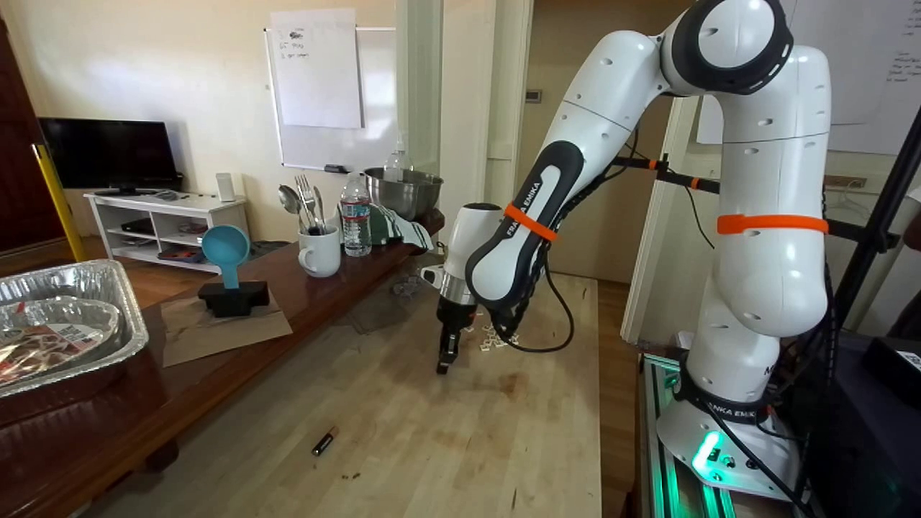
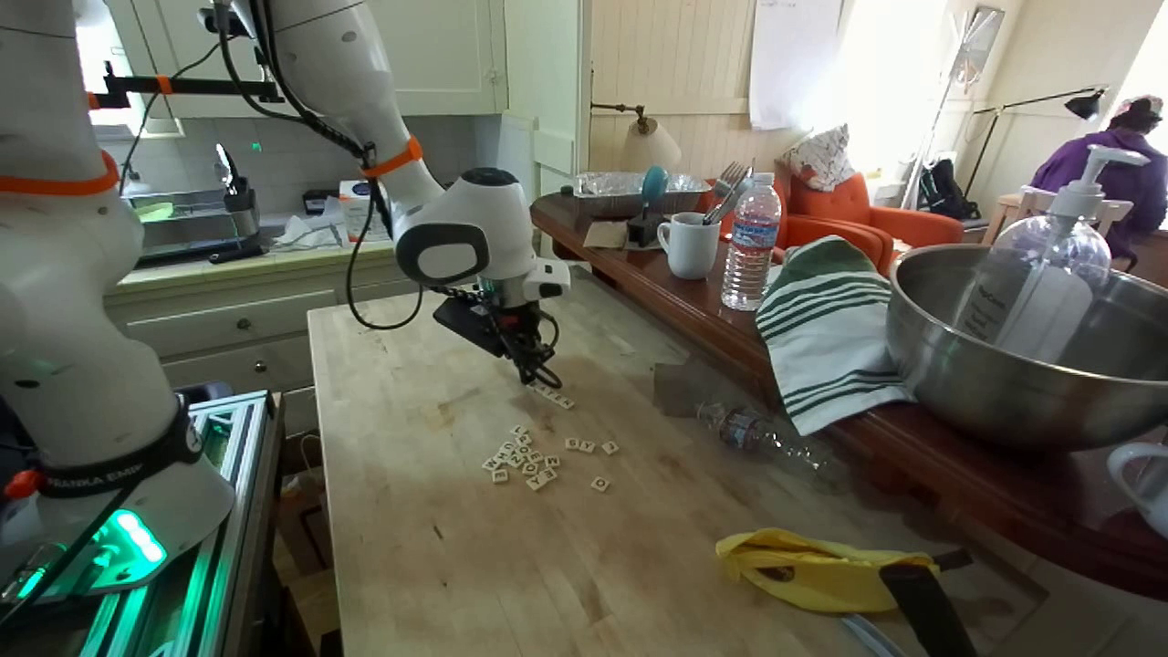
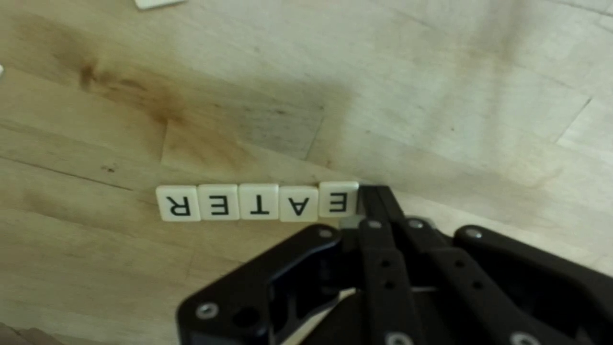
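In the wrist view a row of cream letter tiles lies upside down to me, with an R tile (image 3: 178, 203) at the left end, then an E, a T tile (image 3: 259, 201) and an A tile (image 3: 298, 203). At the right end sits another E tile (image 3: 338, 199), slightly off the line of the A. My gripper (image 3: 376, 189) is shut with nothing between its fingers. Its fingertips stand against or just beside the right edge of that end E; whether they touch I cannot tell. An exterior view has part of the row (image 2: 558, 399) beside the gripper's tip.
More loose letter tiles (image 2: 529, 461) lie scattered on the wooden table (image 2: 474, 566). A clear plastic bottle (image 2: 748, 429) and a yellow pouch (image 2: 812, 570) are near the raised dark ledge (image 1: 302, 316). A small battery (image 1: 324, 441) rests on the table.
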